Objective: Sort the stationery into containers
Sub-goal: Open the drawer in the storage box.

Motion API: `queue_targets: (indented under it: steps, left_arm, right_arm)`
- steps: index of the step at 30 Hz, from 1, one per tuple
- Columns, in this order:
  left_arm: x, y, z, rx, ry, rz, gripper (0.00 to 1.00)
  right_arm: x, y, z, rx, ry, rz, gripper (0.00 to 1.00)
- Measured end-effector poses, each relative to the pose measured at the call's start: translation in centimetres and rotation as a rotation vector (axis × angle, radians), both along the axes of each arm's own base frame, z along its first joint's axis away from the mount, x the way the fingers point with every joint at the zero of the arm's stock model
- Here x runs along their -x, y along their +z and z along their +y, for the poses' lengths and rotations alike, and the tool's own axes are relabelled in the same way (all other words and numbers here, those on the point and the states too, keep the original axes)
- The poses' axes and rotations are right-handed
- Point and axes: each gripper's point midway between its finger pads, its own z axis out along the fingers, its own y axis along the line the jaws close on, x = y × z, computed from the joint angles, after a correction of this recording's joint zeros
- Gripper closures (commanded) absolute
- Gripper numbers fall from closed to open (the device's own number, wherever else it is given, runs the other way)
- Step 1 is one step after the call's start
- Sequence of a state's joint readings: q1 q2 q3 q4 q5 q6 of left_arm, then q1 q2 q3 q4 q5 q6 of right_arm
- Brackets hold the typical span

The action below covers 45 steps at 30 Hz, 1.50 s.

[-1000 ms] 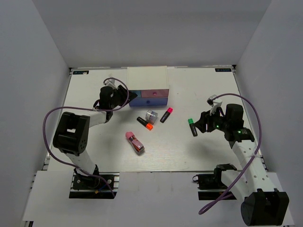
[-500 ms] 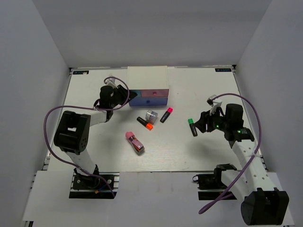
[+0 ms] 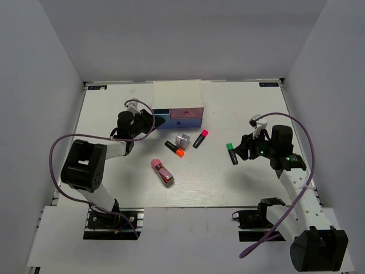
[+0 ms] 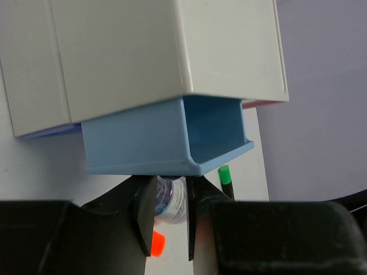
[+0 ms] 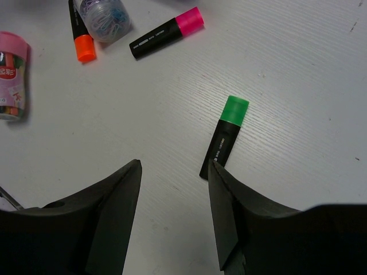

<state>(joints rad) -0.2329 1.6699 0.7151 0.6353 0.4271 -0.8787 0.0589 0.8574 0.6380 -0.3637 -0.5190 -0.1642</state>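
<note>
Enclosing a white table [image 3: 114, 188]: grey walls on three sides. White cabinet [image 3: 177, 94] at the far edge, open surface along the near edge. Left end effector [image 4: 171, 189] narrowed at the lip of the protruding blue drawer [image 4: 137, 137], hold uncertain, shifted toward the near edge since earlier. Right end effector [image 5: 174, 166] spread above the green marker [image 5: 225, 137], unmoved.

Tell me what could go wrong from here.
1. The blue drawer sticks partly out of the white cabinet, with the left jaws narrow at its front lip. Nothing holds the cabinet, so a pull may drag it or free the drawer.
2. The green marker lies off-centre, near one finger of the open right jaws; that finger may land on it or roll it away.
</note>
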Motion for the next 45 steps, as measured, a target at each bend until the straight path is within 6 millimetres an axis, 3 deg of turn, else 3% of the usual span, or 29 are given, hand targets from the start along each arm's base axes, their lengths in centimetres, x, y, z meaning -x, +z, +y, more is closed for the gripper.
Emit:
queue_targets:
  steps: [6, 21, 27, 29, 32, 33, 34, 35, 38, 41, 45]
  left_arm:
    - [2.2, -0.2, 0.1, -0.001, -0.029, 0.002, 0.95]
    - [5.2, -0.4, 0.0, -0.017, -0.102, -0.001, 0.95]
    - [5.2, -0.4, -0.1, -0.018, -0.111, 0.0, 0.94]
    - [5.1, -0.3, -0.1, -0.017, -0.116, 0.003, 0.94]
    - [5.1, -0.4, -0.2, -0.017, -0.121, 0.007, 0.94]
    - [5.1, -0.4, -0.2, -0.017, -0.121, 0.008, 0.94]
    - [5.1, -0.4, -0.2, -0.017, -0.121, 0.007, 0.94]
    - [5.1, -0.4, -0.2, -0.017, -0.122, 0.007, 0.94]
    - [5.0, -0.4, -0.3, -0.016, -0.124, 0.01, 0.94]
    - [5.0, -0.4, -0.4, -0.015, -0.128, 0.011, 0.94]
    - [5.0, -0.4, -0.4, -0.014, -0.129, 0.011, 0.94]
  right_arm:
    - [0.0, 0.0, 0.0, 0.0, 0.0, 0.0, 0.44]
    - [0.1, -0.4, 0.3, -0.009, 0.019, 0.018, 0.44]
    - [0.0, 0.4, 2.1, -0.044, 0.166, 0.007, 0.6]
    - [-1.3, 1.7, 2.9, -0.043, 0.228, -0.031, 0.78]
    - [-4.3, 4.0, 4.2, -0.014, 0.322, -0.12, 0.86]
    - [-5.4, 5.0, 4.8, -0.001, 0.354, -0.159, 0.82]
    - [-6.4, 5.9, 5.4, 0.017, 0.388, -0.202, 0.68]
    - [-7.1, 6.7, 5.9, 0.029, 0.415, -0.237, 0.6]
    - [-9.1, 9.7, 8.3, 0.079, 0.518, -0.376, 0.43]
    - [-9.8, 11.7, 11.1, 0.121, 0.619, -0.499, 0.4]
    - [-9.5, 11.3, 14.2, 0.156, 0.712, -0.552, 0.4]
